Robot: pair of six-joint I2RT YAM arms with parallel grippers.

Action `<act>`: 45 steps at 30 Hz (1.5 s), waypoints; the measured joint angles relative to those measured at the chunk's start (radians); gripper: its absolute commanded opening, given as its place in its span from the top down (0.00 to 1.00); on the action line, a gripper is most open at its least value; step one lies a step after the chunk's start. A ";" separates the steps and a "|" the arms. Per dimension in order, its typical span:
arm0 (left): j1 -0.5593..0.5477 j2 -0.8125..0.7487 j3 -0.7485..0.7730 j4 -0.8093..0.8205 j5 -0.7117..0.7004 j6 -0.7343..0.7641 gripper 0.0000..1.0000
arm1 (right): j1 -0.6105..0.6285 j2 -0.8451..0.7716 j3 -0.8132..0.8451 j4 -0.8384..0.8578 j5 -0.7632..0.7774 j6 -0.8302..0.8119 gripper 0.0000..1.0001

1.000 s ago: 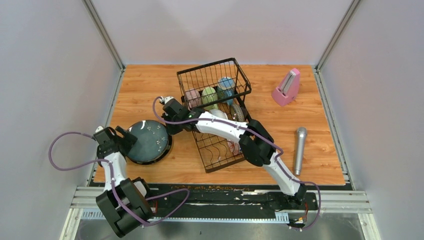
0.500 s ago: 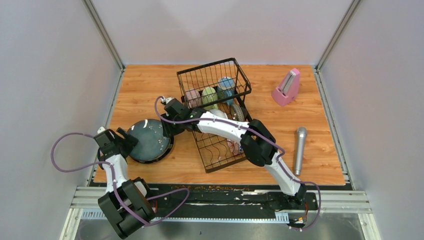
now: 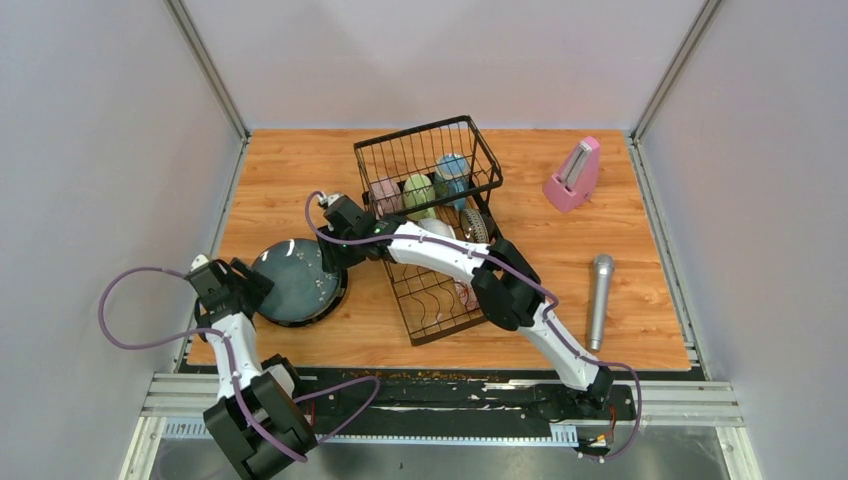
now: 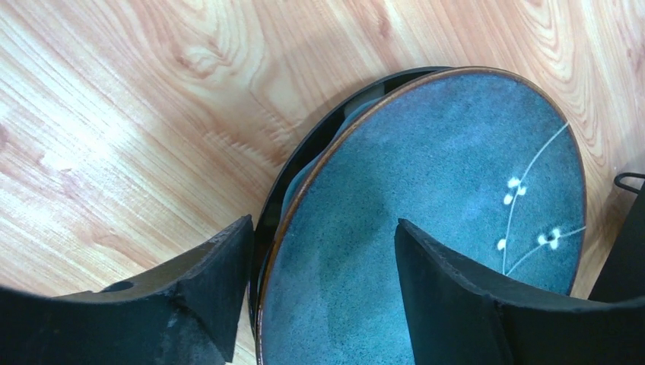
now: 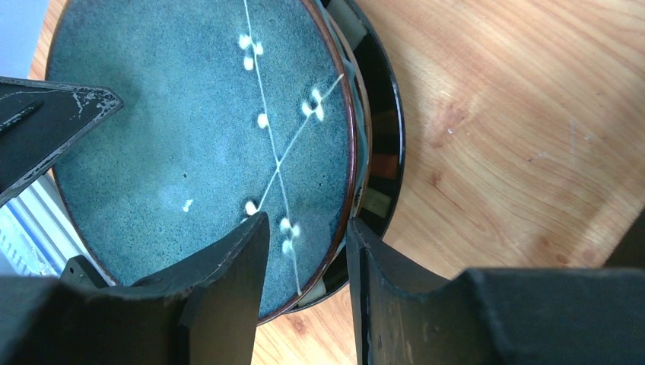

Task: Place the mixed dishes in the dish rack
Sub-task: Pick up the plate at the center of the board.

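Observation:
A dark blue-grey speckled plate [image 3: 292, 280] with white flower sprigs lies tilted on a black dish [image 4: 268, 217] at the table's left. My left gripper [image 4: 323, 224] is open and straddles the plate's near-left rim. My right gripper [image 5: 306, 220] is open, with one finger over the plate [image 5: 198, 129] and the other outside its right rim, by the black dish [image 5: 384, 144]. The black wire dish rack [image 3: 432, 225] stands just right of the plate. Its basket holds a pink mug [image 3: 385, 195], a pale-green mug [image 3: 417, 192] and a blue mug [image 3: 453, 172]. Bowls stand in its tray.
A pink metronome [image 3: 573, 175] stands at the back right. A silver-grey microphone [image 3: 600, 298] lies at the right. The right arm reaches across the rack's tray. The left wall is close to the left arm.
Both grippers shifted only slightly around the plate. The plate has moved a little to the left and stays on the black dish.

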 measured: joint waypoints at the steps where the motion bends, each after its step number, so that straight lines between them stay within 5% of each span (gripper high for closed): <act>1: 0.001 0.005 0.001 0.000 -0.004 0.000 0.37 | 0.000 0.003 0.002 0.000 -0.008 0.000 0.58; 11: 0.014 0.054 0.003 0.083 0.023 0.009 0.66 | -0.005 0.011 0.004 -0.017 -0.006 -0.002 0.71; 16: 0.015 0.068 0.003 0.093 0.047 0.016 0.65 | -0.011 -0.001 -0.007 -0.023 0.006 -0.004 0.80; 26: 0.015 0.068 -0.008 0.098 0.098 0.020 0.53 | -0.030 -0.055 -0.088 0.013 -0.058 0.015 0.70; 38: 0.026 0.041 -0.042 0.138 0.115 0.015 0.59 | -0.037 -0.059 -0.111 0.059 -0.099 0.099 0.60; 45: 0.028 -0.003 -0.073 0.145 0.117 -0.005 0.59 | -0.039 -0.059 -0.126 0.090 -0.080 0.178 0.65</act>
